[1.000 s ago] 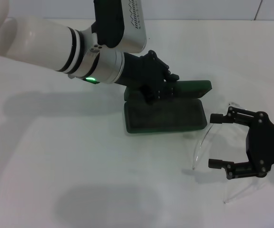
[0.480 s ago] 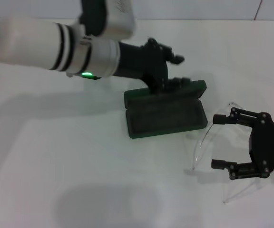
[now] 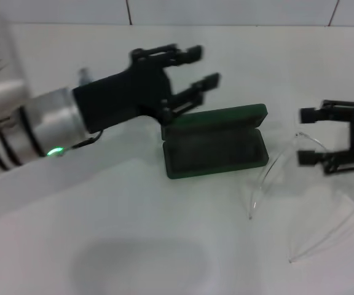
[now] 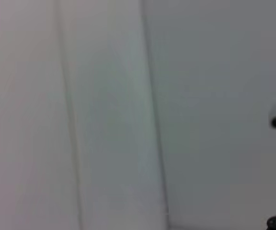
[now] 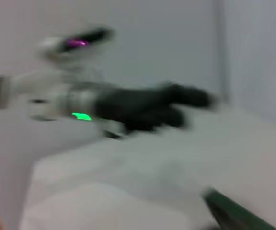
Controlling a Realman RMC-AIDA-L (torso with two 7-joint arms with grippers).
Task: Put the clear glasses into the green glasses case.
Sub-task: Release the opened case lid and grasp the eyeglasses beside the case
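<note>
The green glasses case [image 3: 217,147] lies open at the middle of the table, its lid [image 3: 217,117] tilted back behind the tray. My left gripper [image 3: 201,66] hovers open just behind and to the left of the lid, touching nothing. To the right of the case the clear glasses [image 3: 274,175] lie on the white table, thin arms pointing toward me. My right gripper [image 3: 307,136] is open above their far end, with nothing between its fingers. The right wrist view shows the left arm [image 5: 143,108] and a corner of the case [image 5: 234,213].
White table [image 3: 134,246] all around, with a tiled wall line [image 3: 128,11] at the back. The left wrist view gives only blank pale surfaces.
My left gripper has let go of the case lid and pulled back up and to the left. My right gripper has moved farther back and to the right. The glasses stay put.
</note>
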